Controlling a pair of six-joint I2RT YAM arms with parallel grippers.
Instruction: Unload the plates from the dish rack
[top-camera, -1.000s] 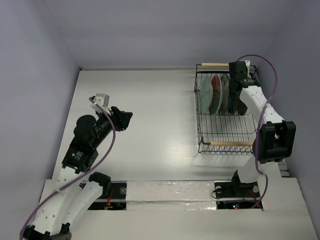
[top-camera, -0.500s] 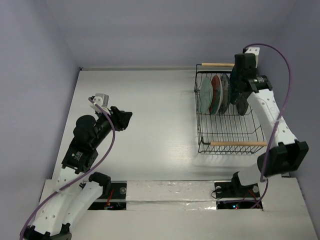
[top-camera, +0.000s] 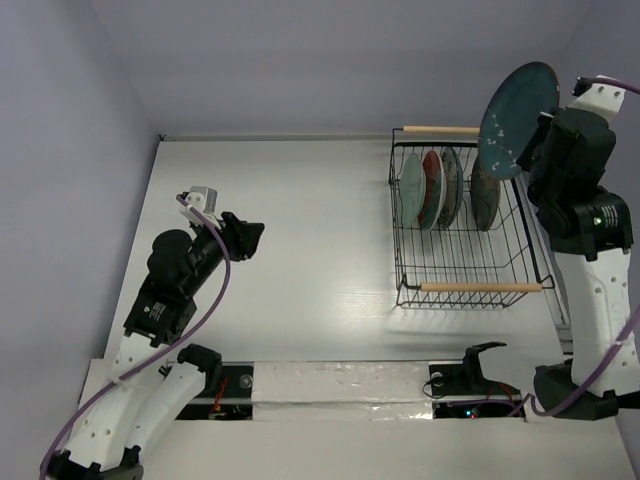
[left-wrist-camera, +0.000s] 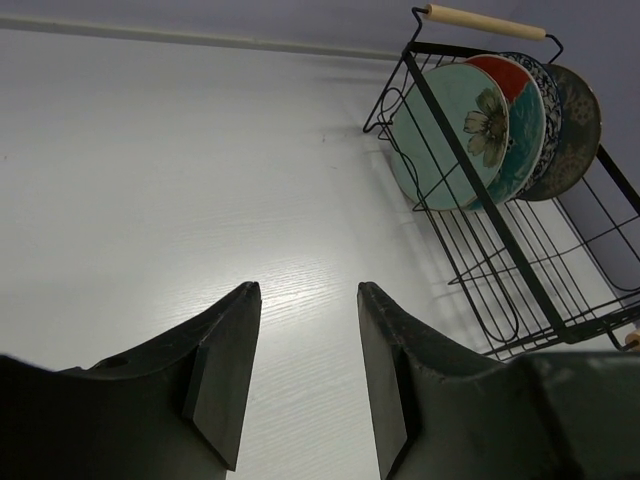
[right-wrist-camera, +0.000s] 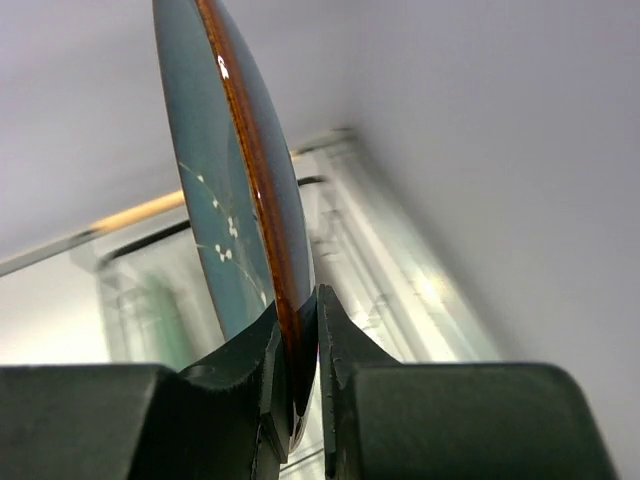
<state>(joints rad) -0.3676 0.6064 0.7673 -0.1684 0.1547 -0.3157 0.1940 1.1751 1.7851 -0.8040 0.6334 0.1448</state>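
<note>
Clamped edge-on in the right gripper (right-wrist-camera: 300, 312): dark teal plate (top-camera: 517, 105), upright, high above the far right corner of the dish rack (top-camera: 463, 287). Well left of the rack, left gripper (left-wrist-camera: 305, 300) parted, empty, farther off.

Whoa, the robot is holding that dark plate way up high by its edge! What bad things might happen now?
1. The right gripper pinches the dark teal plate only at its rim, on edge, so it might slip or swing loose.
2. The plate is high up by the dish rack. A fall could crack it, or it might hit the four plates standing inside.
</note>
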